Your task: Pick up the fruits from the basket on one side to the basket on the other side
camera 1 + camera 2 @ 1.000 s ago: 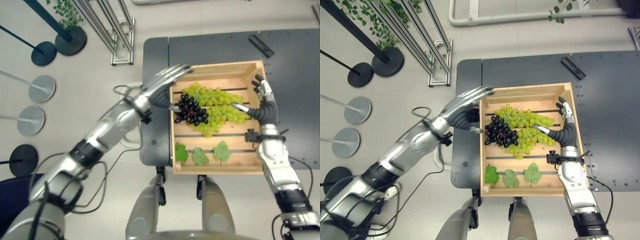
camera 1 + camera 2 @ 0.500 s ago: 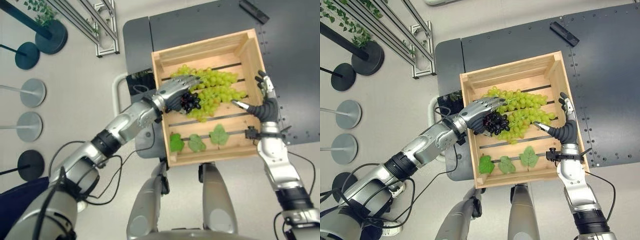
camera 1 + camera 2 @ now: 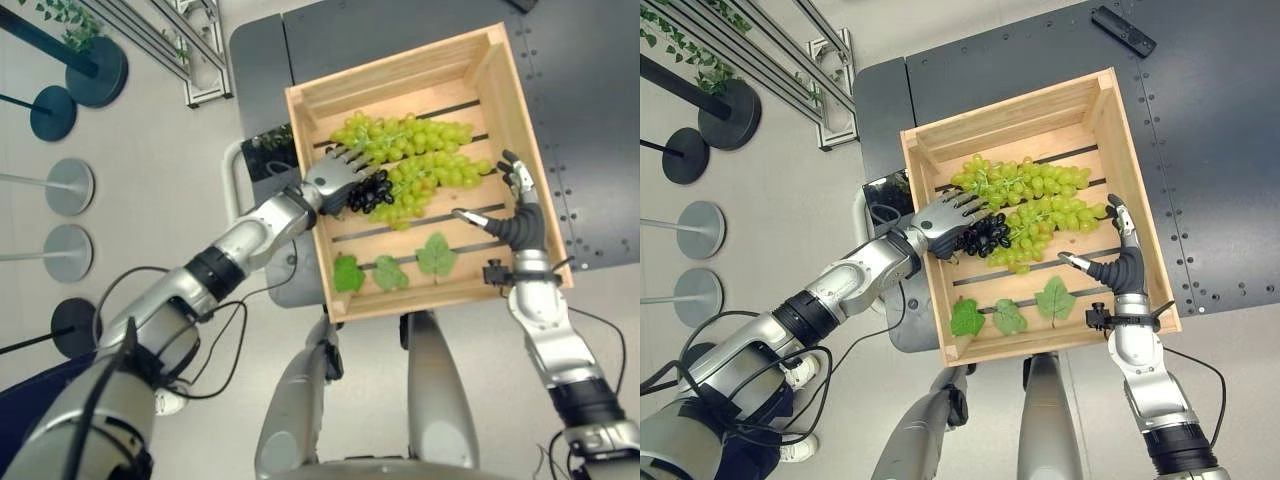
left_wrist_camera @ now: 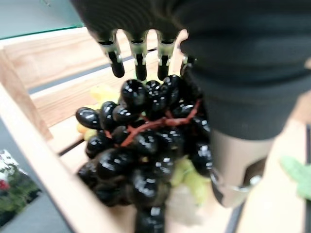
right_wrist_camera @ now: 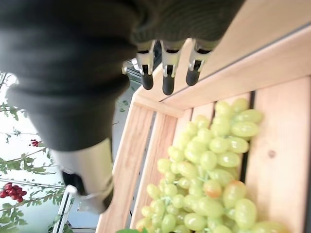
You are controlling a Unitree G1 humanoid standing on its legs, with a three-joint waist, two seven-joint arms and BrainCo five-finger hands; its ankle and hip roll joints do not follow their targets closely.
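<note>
- My left hand [image 3: 945,216] has come down from the crate's edge onto the black grapes [image 3: 985,236]; fingers now draped over the bunch, thumb beside it. I read it as a reach with the fingers still open, lift not begun.
- Bunch lies in the crate [image 3: 940,329] against the green grapes [image 3: 1040,200], long axis roughly across the slats, toward my hand.
- Right hand [image 3: 1122,262] hovers at the crate's right wall, fingers released.

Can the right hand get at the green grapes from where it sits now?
Probably yes. The right hand is open at the wooden crate's right side, with the green grapes just beyond its fingertips. Nothing lies between them; the left hand is over the black grapes.
</note>
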